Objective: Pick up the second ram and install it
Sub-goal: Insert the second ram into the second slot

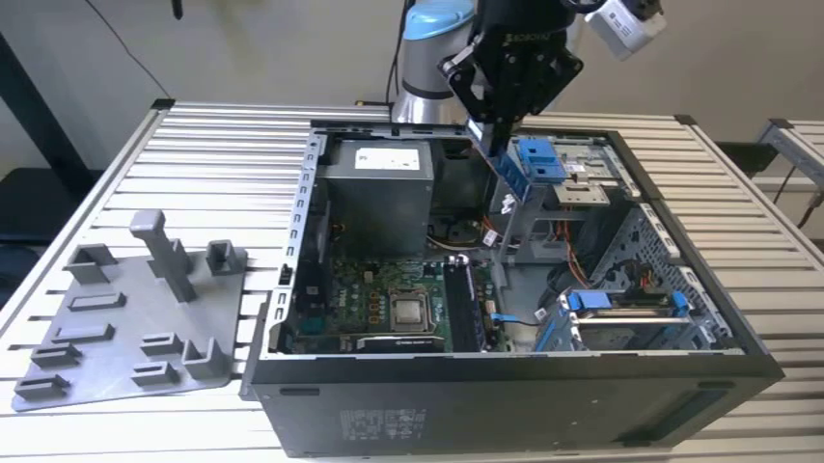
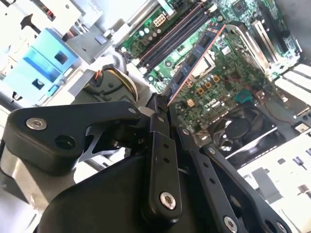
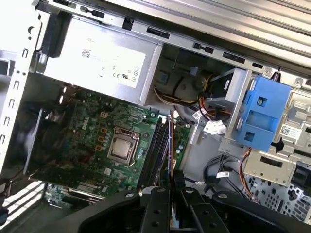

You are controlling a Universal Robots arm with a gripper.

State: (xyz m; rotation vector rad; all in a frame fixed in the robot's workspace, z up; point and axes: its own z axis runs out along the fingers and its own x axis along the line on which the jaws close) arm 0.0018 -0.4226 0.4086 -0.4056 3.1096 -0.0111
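One stick, the second ram (image 2: 194,60), is clenched nearer its middle between my fingers, and its dark chips and coppery edge run out away from my gripper (image 2: 164,104) over the open machine. In the first wrist view I see the same stick edge-on as a thin line (image 3: 170,145), lying nearly along the memory slots (image 3: 158,145) below it. In the exterior view it hangs down from my fingertips, well above the board and not seated in anything. The slots are long, dark and parallel, and they sit on the green motherboard (image 3: 82,126), just beside the square metal processor socket (image 3: 121,147). A round black fan (image 2: 240,128) shows past the socket in the second wrist view. All this lies inside a black computer case (image 1: 299,222) resting on its side with the panel off. Its grey power supply (image 1: 380,193), with a white label, fills the far corner at the exterior view's left of my gripper (image 1: 497,123). A blue bracket (image 1: 538,162) sits close at the exterior view's right, just behind the hanging stick. The case stands on a slatted metal table (image 1: 219,145). At the exterior view's left of the case, a flat grey tray (image 1: 123,338) with upright pegs lies on the same slats, just beside the case's wall.
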